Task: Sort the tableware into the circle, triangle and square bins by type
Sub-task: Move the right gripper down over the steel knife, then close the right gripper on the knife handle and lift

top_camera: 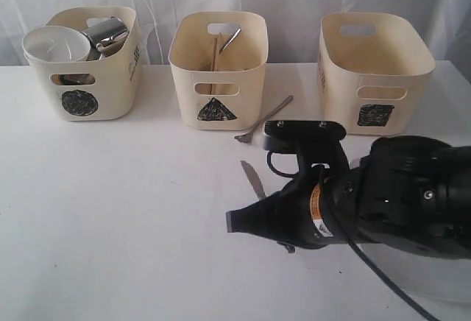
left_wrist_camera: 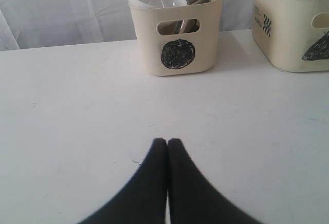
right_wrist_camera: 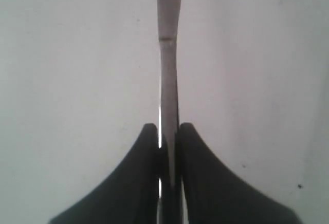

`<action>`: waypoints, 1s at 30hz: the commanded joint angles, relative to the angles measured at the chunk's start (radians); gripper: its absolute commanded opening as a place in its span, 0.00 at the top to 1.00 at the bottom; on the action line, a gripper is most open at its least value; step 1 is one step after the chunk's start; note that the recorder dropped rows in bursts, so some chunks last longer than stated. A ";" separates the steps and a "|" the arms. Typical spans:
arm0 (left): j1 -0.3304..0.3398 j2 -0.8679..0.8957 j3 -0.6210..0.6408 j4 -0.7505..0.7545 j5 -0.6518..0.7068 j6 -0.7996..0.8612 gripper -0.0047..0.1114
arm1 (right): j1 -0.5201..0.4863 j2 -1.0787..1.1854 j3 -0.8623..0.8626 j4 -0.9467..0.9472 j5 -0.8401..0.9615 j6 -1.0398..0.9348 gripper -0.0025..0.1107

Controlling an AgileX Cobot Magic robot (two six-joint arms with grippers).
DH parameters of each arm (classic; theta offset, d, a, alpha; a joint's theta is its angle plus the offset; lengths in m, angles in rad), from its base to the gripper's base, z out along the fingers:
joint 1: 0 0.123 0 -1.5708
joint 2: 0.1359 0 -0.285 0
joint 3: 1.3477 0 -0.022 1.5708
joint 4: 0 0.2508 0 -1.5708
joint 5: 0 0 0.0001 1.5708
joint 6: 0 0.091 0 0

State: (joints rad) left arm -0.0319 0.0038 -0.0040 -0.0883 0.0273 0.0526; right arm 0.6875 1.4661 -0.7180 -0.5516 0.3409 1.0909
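On the white counter [top_camera: 110,210]: three cream plastic bins stand in a row at the back, well apart from one another.
Circle bin [top_camera: 110,93]: on the left, with a black scribbled circle on its front. A round white bowl [top_camera: 53,43] sits tilted at its rim, and a shiny steel mug [top_camera: 109,35] lies just beside the bowl.
Triangle bin [top_camera: 184,78]: in the middle, marked with a black triangle. A pale wooden chopstick [top_camera: 215,52] leans inside it, next to a slim steel handle [top_camera: 230,40] whose head I cannot see.
Square bin [top_camera: 346,93]: on the right, marked with a black square.
Steel fork [top_camera: 263,119]: lies slantwise on the counter between the triangle bin and the square bin, touching neither.
Steel knife [right_wrist_camera: 168,80]: held up off the counter in front of the triangle bin. Its blade tip is near the fork's head but apart from it, and only its middle is hidden under the black arm.
Right pincer [right_wrist_camera: 167,131]: pinching the knife's narrow shaft, one black finger on either side.
Left pincer [left_wrist_camera: 167,142]: pressed together with nothing between its tips, over bare counter, well short of the circle bin.
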 commanded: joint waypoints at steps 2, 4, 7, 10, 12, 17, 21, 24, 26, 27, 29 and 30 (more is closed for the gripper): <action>-0.004 -0.004 0.004 -0.013 0.000 0.001 0.94 | 0.000 -0.033 -0.028 -0.137 -0.002 -0.015 0.98; -0.004 -0.004 0.004 -0.013 0.000 0.001 0.94 | 0.000 -0.038 -0.030 -0.189 -0.004 0.010 0.98; -0.004 -0.004 0.004 -0.013 0.000 0.001 0.94 | 0.000 -0.038 -0.026 -0.183 0.010 0.042 0.98; -0.004 -0.004 0.004 -0.013 0.000 0.001 0.94 | 0.000 -0.038 -0.026 -0.134 0.050 0.039 0.98; -0.004 -0.004 0.004 -0.013 0.000 0.001 0.94 | 0.000 -0.038 -0.026 -0.105 0.065 0.027 0.97; -0.004 -0.004 0.004 -0.013 0.000 0.001 0.94 | 0.072 0.008 -0.038 -0.015 0.070 -0.245 0.68; -0.004 -0.004 0.004 -0.013 0.000 0.001 0.94 | 0.120 0.168 -0.194 0.211 0.306 -0.894 0.64; -0.004 -0.004 0.004 -0.013 0.000 0.001 0.94 | 0.120 0.269 -0.347 0.384 0.406 -1.212 0.64; -0.004 -0.004 0.004 -0.013 0.000 0.001 0.94 | 0.120 0.293 -0.410 0.464 0.389 -1.295 0.64; -0.004 -0.004 0.004 -0.013 0.000 0.001 0.94 | 0.118 0.308 -0.439 0.485 0.389 -1.309 0.64; -0.004 -0.004 0.004 -0.013 0.000 0.001 0.94 | 0.108 0.343 -0.478 0.513 0.396 -1.319 0.64; -0.004 -0.004 0.004 -0.013 0.000 0.001 0.94 | 0.101 0.360 -0.487 0.527 0.403 -1.323 0.64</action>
State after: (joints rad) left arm -0.0319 0.0038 -0.0040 -0.0883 0.0273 0.0526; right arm 0.8058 1.7976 -1.1816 -0.0544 0.7242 -0.2063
